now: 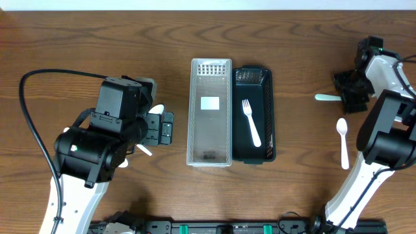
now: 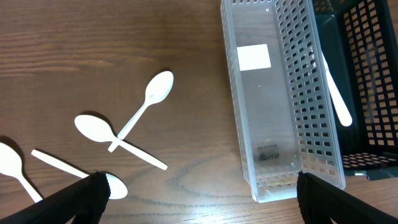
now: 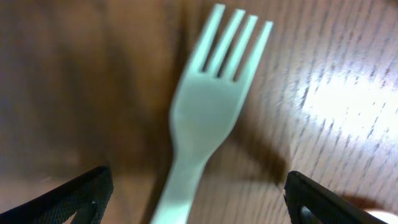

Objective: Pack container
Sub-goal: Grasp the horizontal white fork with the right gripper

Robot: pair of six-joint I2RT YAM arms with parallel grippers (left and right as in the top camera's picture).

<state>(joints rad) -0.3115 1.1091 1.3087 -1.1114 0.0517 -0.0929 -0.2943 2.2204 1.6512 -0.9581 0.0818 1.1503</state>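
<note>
The right hand (image 3: 196, 186) is hanging spread wide over a pale mint-green fork (image 3: 202, 118) lying flat on the counter (image 1: 84, 39) between its fingers, not yet gripped. The left hand (image 2: 199, 199) is gaping empty above 4 loose spoons (image 2: 140, 112), left of the clear bin (image 1: 209, 110). Packing is barely starting: only 1 fork (image 1: 251, 121) is sitting in the black bin (image 1: 268, 110), while the clear one is holding no cutlery.
</note>
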